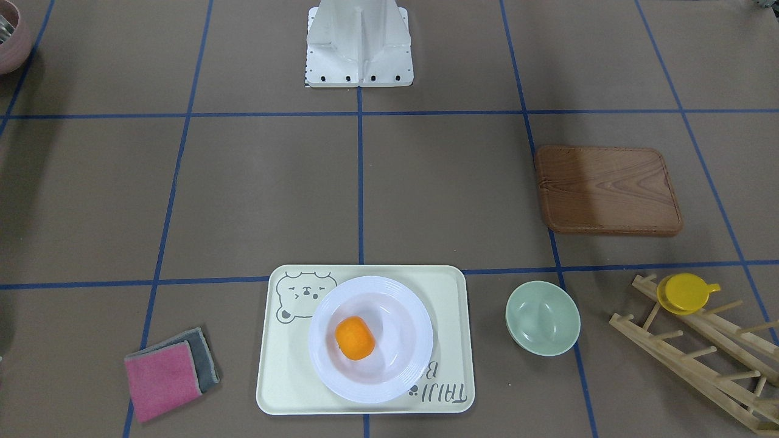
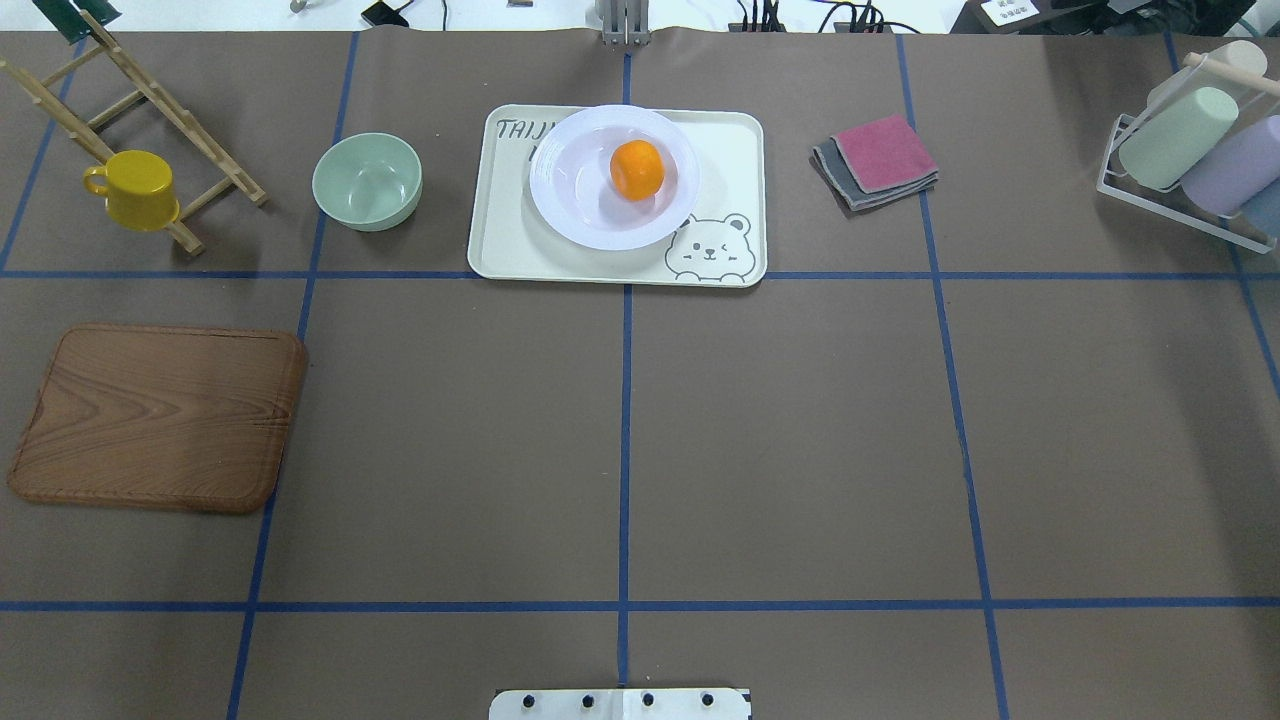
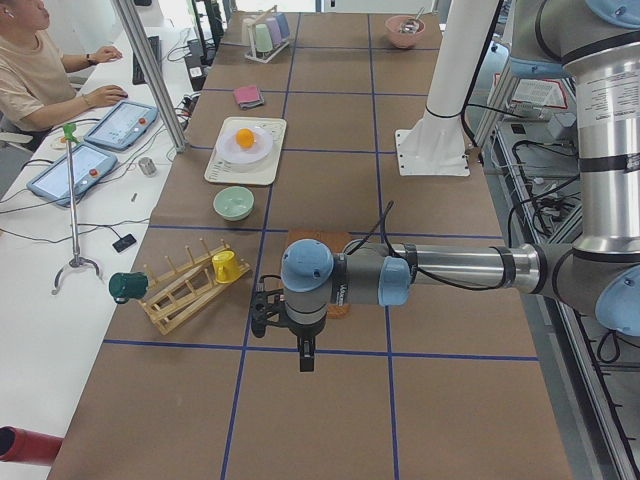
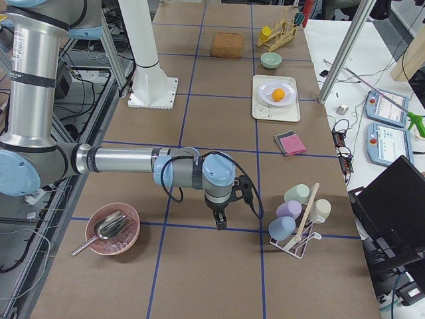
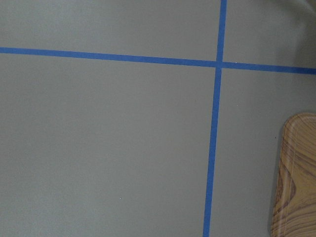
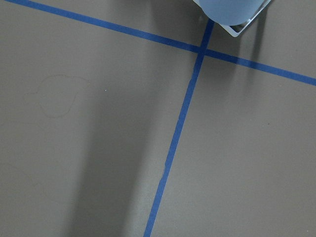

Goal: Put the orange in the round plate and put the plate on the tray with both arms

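Note:
The orange (image 1: 355, 338) lies inside the white round plate (image 1: 414, 365), and the plate rests on the cream tray (image 1: 286, 377) with the bear drawing, at the table's far side from the robot base. The overhead view shows the same: orange (image 2: 637, 169), plate (image 2: 560, 200), tray (image 2: 500, 240). Neither arm is near them. The left gripper (image 3: 305, 358) hangs high over the table at the robot's left end, beside the wooden board. The right gripper (image 4: 220, 222) hangs at the opposite end near the cup rack. Both show only in side views, so I cannot tell whether they are open or shut.
A wooden board (image 2: 160, 418), a pale-green bowl (image 2: 367, 180) and a yellow cup (image 2: 135, 188) on a wooden rack lie left of the tray. Folded cloths (image 2: 877, 160) and a cup rack (image 2: 1190, 150) are to the right. A pink bowl (image 4: 111, 229) holds a spoon. A person (image 3: 40, 70) sits at a side desk.

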